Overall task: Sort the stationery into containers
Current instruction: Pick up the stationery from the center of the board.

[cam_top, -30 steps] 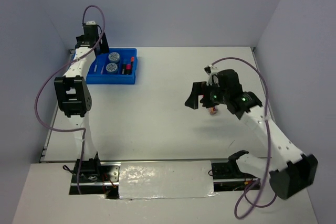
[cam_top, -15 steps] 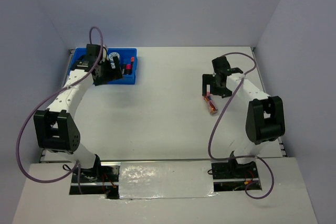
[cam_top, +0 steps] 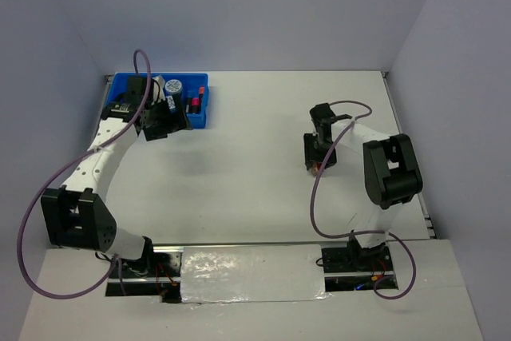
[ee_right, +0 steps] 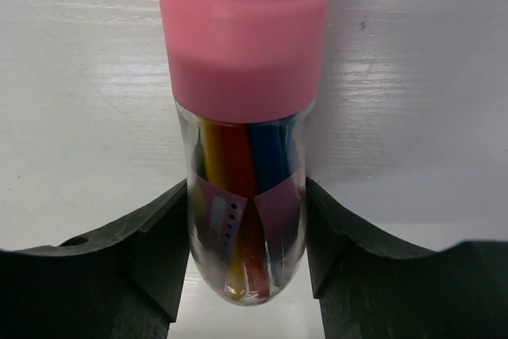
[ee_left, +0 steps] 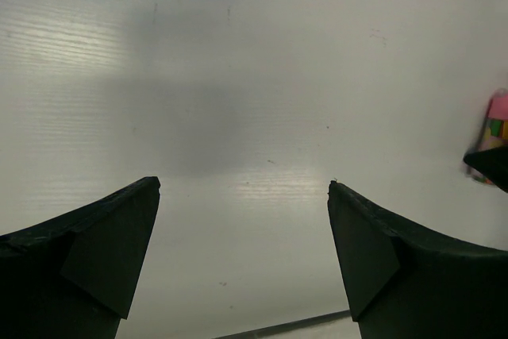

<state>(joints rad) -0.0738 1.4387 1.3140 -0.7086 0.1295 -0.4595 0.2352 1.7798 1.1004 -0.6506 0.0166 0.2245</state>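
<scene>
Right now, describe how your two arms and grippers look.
The left arm and right arm have white links with blocky black joint housings. A purple cable loops along each. The left gripper and right gripper have matte black, wedge-shaped fingers.

The 2 arms share 1 build: slim white links joined by bulky black joint housings. On the left arm [cam_top: 89,161] the biggest housing is a rounded black block, and the right arm [cam_top: 363,129] carries a matching one. A purple cable [cam_top: 30,229] runs from each black base [cam_top: 132,265] along the links to the wrist, and small wires, some red, sit beside the bases. The left gripper [cam_top: 161,121] and right gripper [cam_top: 319,157] are black. Their fingers [ee_left: 95,260] are matte black wedges with bevelled, angular tips. 1 right-gripper finger [ee_right: 103,275] has a small round recess on its upper edge.
</scene>
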